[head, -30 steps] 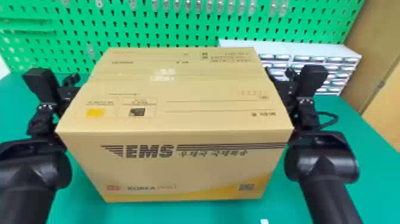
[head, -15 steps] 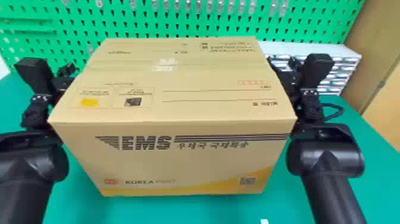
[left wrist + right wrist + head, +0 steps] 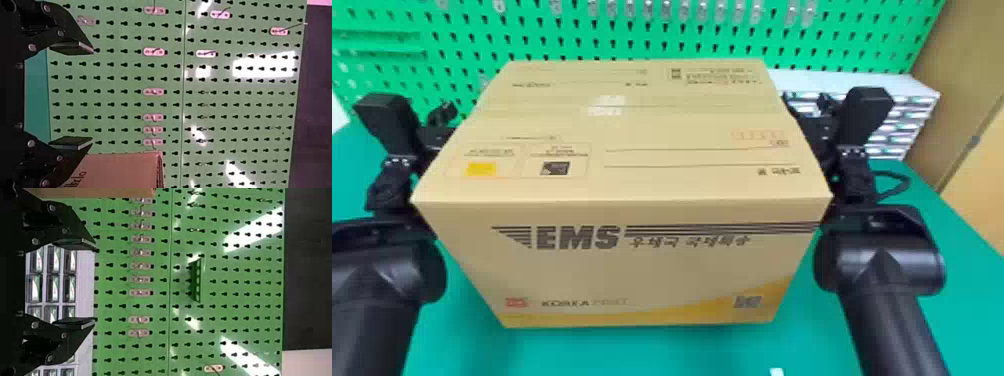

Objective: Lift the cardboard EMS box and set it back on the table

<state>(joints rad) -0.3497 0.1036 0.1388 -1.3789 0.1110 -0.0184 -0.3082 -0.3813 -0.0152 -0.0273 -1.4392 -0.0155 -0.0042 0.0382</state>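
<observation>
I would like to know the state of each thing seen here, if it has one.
Left gripper: fingers open, nothing between them.
Right gripper: fingers open, nothing between them.
EMS box: closed, upright, between the two grippers, probably lifted.
Cabinet: drawers appear shut.
Pegboard: standing upright, hooks attached.

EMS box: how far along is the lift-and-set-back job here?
Done: the left gripper and right gripper, both open, flank the EMS box. In hand: the lift, with the box apparently braced between them and higher in the head view than a second ago. Remaining: setting it back on the table, since it looks raised now.
</observation>
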